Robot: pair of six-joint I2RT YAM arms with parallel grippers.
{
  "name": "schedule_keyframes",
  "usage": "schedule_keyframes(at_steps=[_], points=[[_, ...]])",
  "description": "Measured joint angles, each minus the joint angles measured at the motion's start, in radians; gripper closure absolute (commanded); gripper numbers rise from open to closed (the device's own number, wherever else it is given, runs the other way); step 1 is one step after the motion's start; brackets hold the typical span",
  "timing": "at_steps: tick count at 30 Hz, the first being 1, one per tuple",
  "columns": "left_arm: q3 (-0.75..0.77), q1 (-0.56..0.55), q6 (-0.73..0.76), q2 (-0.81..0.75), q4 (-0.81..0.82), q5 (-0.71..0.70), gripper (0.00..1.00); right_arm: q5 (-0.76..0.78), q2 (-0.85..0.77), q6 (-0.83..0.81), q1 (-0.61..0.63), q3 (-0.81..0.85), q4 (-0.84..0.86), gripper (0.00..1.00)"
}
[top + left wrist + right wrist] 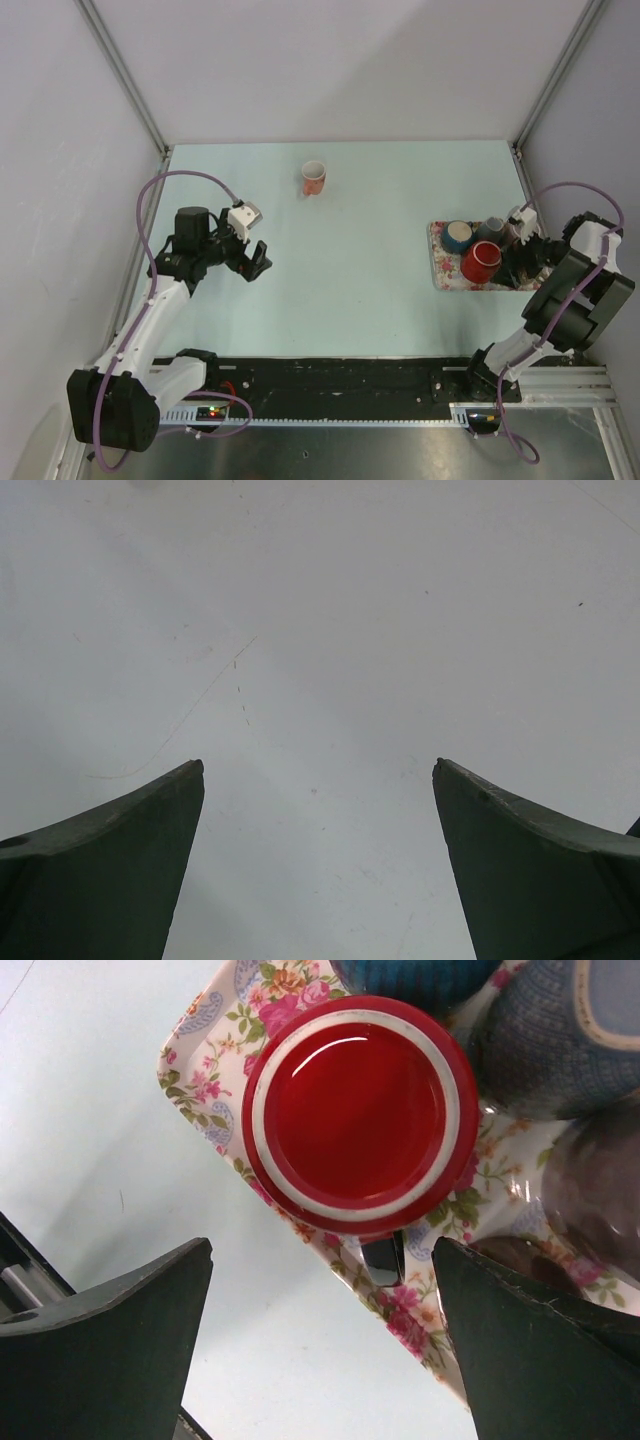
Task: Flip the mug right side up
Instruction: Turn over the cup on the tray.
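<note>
On the flowered tray (210, 1090), at the right side of the tabletop (350, 260), stands the red mug (481, 261). It takes the near middle part of the tray, close to the tray's near edge. From my right wrist camera I see it straight from above: a glossy red round face with a white ring around it, and a red outer edge beyond the ring. I cannot tell for sure if this face is the bottom or the mouth. A small dark piece shows at the edge of the mug, and it is too unclear for me to name.

My right jaws (322, 1250) are spread wide and hang just to the right of the red mug. They do not touch it, and nothing is between them.

Just behind the red mug, on the far part of the tray, are a blue mug (458, 236) and to its right a grey mug (490, 230). A darker round thing lies at the right of the tray, but it is blurred.

Well apart from the tray, at the far middle of the tabletop, a small orange mug (314, 178) stands alone, and its pale inside shows from above.

My left jaws (318, 765) are at the left side, also spread, with only bare tabletop under them.
</note>
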Motion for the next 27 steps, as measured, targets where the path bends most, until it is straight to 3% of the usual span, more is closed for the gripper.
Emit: schedule_keyframes(at_steps=[19,27], points=[[0.0,0.0,0.0,0.0,0.0,0.022,0.0,0.051,0.016,0.048,0.094,0.002,-0.051,0.17],[0.0,0.0,0.0,0.0,0.0,0.023,0.0,0.154,-0.064,0.176,0.161,-0.039,0.063,0.18]])
